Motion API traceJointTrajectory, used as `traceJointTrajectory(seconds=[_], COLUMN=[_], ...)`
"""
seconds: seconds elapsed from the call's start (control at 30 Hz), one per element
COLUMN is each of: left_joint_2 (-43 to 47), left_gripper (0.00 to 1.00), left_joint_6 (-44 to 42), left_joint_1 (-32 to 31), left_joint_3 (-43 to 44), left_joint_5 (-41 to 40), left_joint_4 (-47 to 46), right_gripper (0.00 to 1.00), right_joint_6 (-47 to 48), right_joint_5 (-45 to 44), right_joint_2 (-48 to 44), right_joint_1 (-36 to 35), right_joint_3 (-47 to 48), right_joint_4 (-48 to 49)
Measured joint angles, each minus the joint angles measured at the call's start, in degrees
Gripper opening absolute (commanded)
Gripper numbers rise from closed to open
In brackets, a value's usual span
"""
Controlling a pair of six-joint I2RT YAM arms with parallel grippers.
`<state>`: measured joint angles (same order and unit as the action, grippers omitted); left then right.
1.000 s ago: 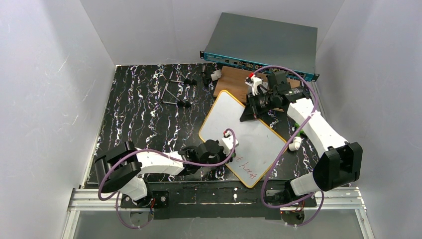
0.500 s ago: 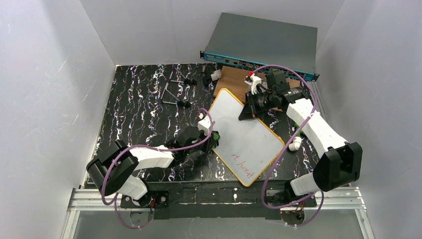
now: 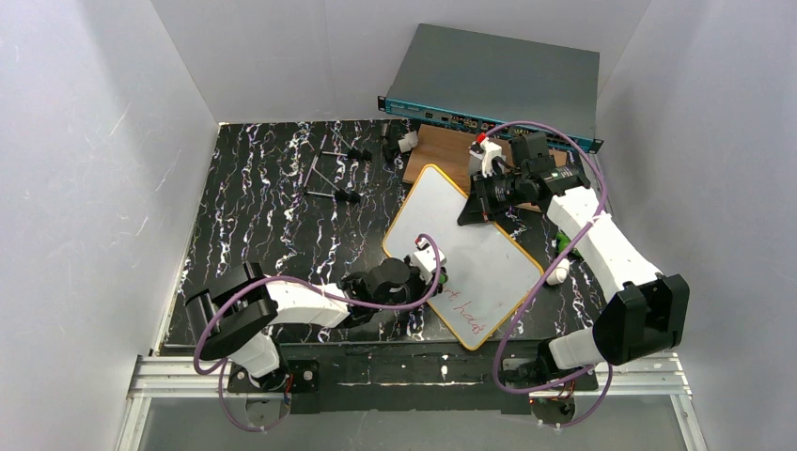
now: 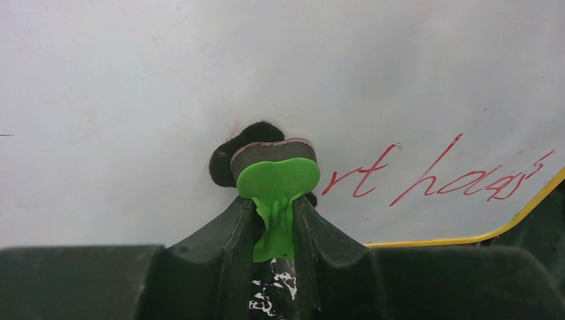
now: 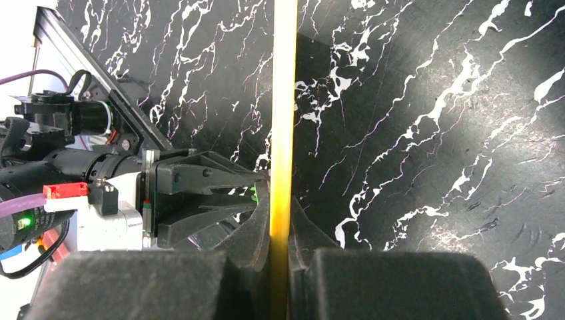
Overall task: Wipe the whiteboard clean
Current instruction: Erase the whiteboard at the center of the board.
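The whiteboard (image 3: 461, 249), white with an orange-yellow frame, lies tilted on the black marbled table. Red handwriting (image 3: 465, 315) remains near its near corner, also in the left wrist view (image 4: 440, 180). My left gripper (image 3: 420, 279) is shut on a green eraser (image 4: 276, 183) with a black felt pad, pressed on the board just left of the writing. My right gripper (image 3: 473, 209) is shut on the board's far right edge; the right wrist view shows the yellow frame (image 5: 282, 133) edge-on between its fingers.
A brown wooden board (image 3: 446, 155) lies under the whiteboard's far corner. A grey-blue equipment box (image 3: 498, 85) stands at the back. Metal rods (image 3: 329, 174) lie at the back left. Small white and green items (image 3: 561, 258) lie right of the whiteboard. White walls enclose the table.
My left gripper with the eraser swung to the board's left edge and back to its lower middle beside the writing. The whiteboard shifted slightly. The right gripper kept its hold.
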<state>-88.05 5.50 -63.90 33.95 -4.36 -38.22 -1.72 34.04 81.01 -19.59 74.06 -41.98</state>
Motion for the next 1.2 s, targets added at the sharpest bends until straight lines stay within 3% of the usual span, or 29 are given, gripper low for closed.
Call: traceJointTrajectory(seconds=[0.2, 0.43, 0.57, 0.73, 1.0, 1.2], left_joint_2=[0.8, 4.3, 3.9, 2.7, 0.8, 0.8], left_gripper=[0.00, 0.00, 0.00, 0.00, 0.00, 0.00], left_joint_6=[1.0, 6.8, 7.3, 5.6, 1.0, 1.2], left_joint_1=[0.3, 11.5, 12.5, 9.3, -2.6, -3.6], left_joint_3=[-1.0, -7.9, -8.9, -8.5, -2.9, -2.4], left_joint_5=[-2.7, -1.5, -0.2, -0.4, -1.9, -2.8], left_joint_4=[-0.9, -5.8, -7.1, -7.6, -3.5, -2.9], right_gripper=[0.01, 0.01, 0.01, 0.01, 0.01, 0.01], right_joint_6=[-0.3, -1.0, -1.2, -1.5, -0.9, -0.9], right_joint_5=[0.3, 0.7, 0.6, 0.4, 0.4, 0.6], right_joint_2=[-0.2, -0.1, 0.0, 0.0, 0.0, 0.0], right_joint_1=[-0.2, -1.7, -1.9, -1.8, -1.0, -1.0], right_joint_3=[0.0, 0.0, 0.0, -0.2, -0.2, -0.2], right_joint_4=[0.0, 1.2, 1.3, 0.9, 0.5, 0.5])
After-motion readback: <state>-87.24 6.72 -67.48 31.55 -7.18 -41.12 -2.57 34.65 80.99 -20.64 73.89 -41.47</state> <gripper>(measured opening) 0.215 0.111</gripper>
